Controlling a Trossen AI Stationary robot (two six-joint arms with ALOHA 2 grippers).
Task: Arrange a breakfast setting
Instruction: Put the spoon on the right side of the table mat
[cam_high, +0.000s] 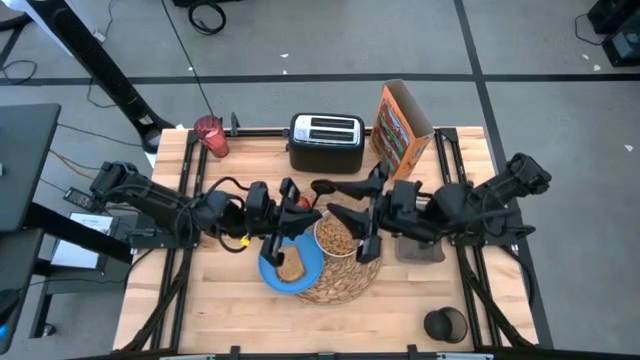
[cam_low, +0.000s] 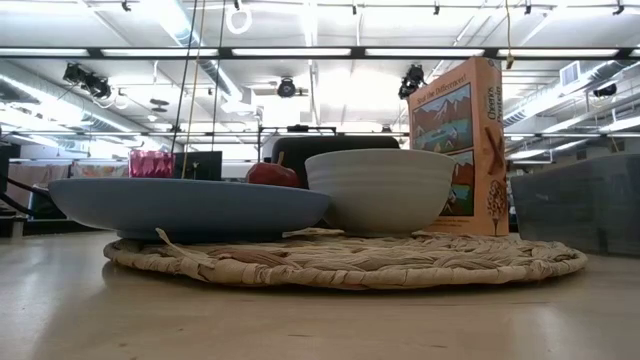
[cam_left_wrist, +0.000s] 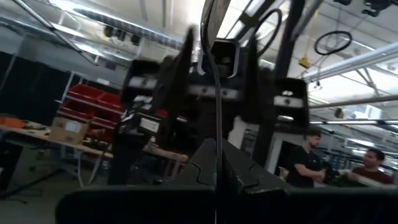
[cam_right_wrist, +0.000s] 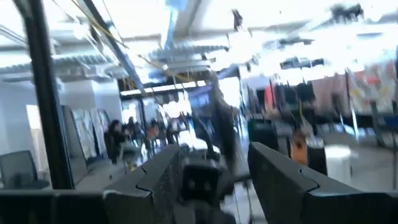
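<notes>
- High view: the breakfast setting gathers at table centre, with the small blue plate (cam_high: 272, 272) and its toast slice (cam_high: 291, 266) overlapping the near-left edge of the woven straw placemat (cam_high: 341, 283), and the white bowl (cam_high: 336, 236) of cereal just beside the plate.
- The left gripper (cam_high: 292, 197) sits clenched, a dark spoon held in it by the handle, just beyond the plate.
- The right gripper (cam_high: 334, 187) points left across the table, jaws parted around the same spoon; whether they grip it is unclear.
- The translucent pink-red cup (cam_high: 210, 135) stands well apart at the far-left edge, nearer the left arm.
- The red apple (cam_low: 273, 174) shows behind the plate in the low view.
</notes>
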